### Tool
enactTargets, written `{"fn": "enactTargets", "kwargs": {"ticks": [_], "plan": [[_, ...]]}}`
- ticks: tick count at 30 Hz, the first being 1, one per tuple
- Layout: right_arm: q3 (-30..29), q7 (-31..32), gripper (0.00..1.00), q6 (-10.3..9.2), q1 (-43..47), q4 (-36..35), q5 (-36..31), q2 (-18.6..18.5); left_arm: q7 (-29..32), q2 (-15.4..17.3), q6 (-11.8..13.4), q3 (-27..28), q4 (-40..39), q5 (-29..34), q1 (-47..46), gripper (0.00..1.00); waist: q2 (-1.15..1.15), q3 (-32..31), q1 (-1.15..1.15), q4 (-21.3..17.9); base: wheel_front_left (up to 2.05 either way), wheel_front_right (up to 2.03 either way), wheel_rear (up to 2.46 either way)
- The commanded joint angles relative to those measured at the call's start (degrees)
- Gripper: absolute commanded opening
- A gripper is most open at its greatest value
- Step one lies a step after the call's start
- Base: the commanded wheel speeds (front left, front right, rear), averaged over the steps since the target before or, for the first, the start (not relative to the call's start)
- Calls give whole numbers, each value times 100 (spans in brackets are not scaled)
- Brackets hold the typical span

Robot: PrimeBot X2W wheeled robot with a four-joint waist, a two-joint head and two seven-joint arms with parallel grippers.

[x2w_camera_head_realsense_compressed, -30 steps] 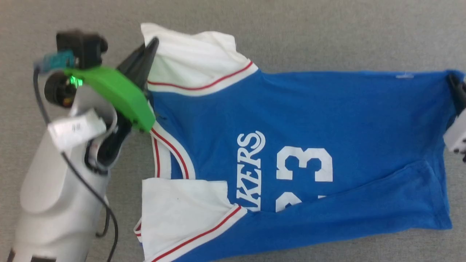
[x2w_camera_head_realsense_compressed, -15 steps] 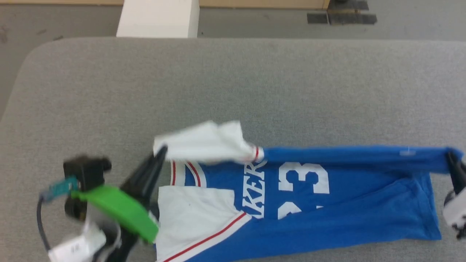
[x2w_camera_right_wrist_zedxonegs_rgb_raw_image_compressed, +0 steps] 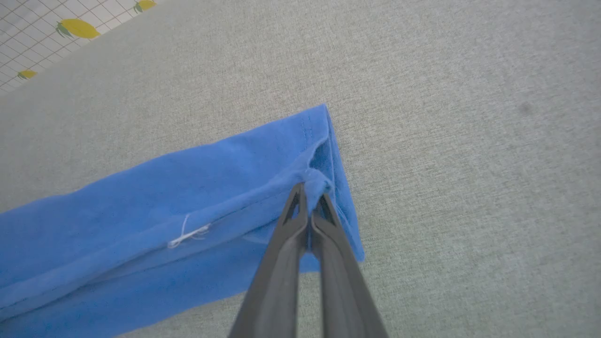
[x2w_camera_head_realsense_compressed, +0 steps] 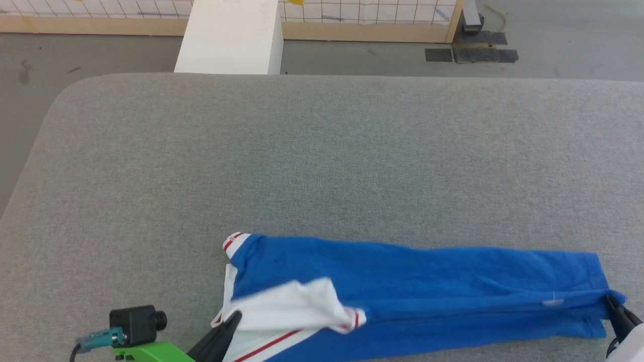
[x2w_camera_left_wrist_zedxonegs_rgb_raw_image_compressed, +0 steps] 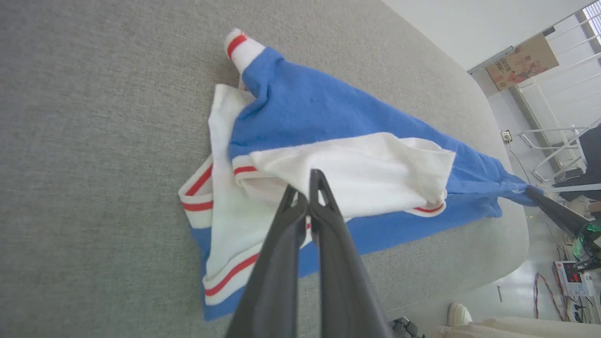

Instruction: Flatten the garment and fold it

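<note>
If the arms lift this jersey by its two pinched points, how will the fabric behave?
Probably floppy: the garment drapes in soft folds, and its white sleeve slumps over the blue. It likely sags between the left gripper and right gripper. Pushed, it would probably bunch on the grey padded surface rather than slide.

The left claw (x2w_camera_left_wrist_zedxonegs_rgb_raw_image_compressed: pixel 305 185) and right claw (x2w_camera_right_wrist_zedxonegs_rgb_raw_image_compressed: pixel 310 192) have two long dark tapering fingers (x2w_camera_right_wrist_zedxonegs_rgb_raw_image_compressed: pixel 281 281) each. Behind the left sit a green bracket (x2w_camera_head_realsense_compressed: pixel 151 353), small black camera (x2w_camera_head_realsense_compressed: pixel 133 324) and teal plug (x2w_camera_head_realsense_compressed: pixel 103 337).
</note>
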Motion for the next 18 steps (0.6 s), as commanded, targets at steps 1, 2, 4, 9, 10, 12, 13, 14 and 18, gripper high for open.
{"fn": "enactTargets", "kwargs": {"ticks": [1,2,4,9,10,12,13,14,18], "plan": [[7,47,0,-8,20,12,-70,30,78,78,50,-20,75,-20,45,0,0,63,1,-15,0,0,0],[7,73,0,-8,4,28,-95,36,120,69,61,-35,128,-49,30,0,0,90,1,-19,0,0,0],[21,143,0,-8,-30,86,-168,44,186,49,59,-68,262,-95,-37,0,0,141,1,-22,0,0,0],[77,214,0,-8,-140,316,-347,54,297,-11,10,-185,820,-89,-393,0,0,228,1,-18,0,0,0],[81,216,0,-8,-164,371,-370,56,309,-30,2,-209,932,-79,-470,0,0,242,1,-17,0,0,0],[107,202,0,-8,-218,501,-433,51,321,-91,-27,-254,1169,-77,-642,0,0,280,1,-16,0,0,0],[128,191,0,-8,-254,565,-452,49,320,-121,-27,-264,1301,-73,-732,0,0,303,1,-21,0,0,0],[141,180,0,-8,-289,612,-458,49,320,-132,-25,-276,1400,-54,-797,0,0,320,1,-29,0,0,0],[237,132,39,-8,-466,850,-498,30,306,-202,-10,-292,1740,-42,-991,53,0,369,1,-92,0,0,0]]}}
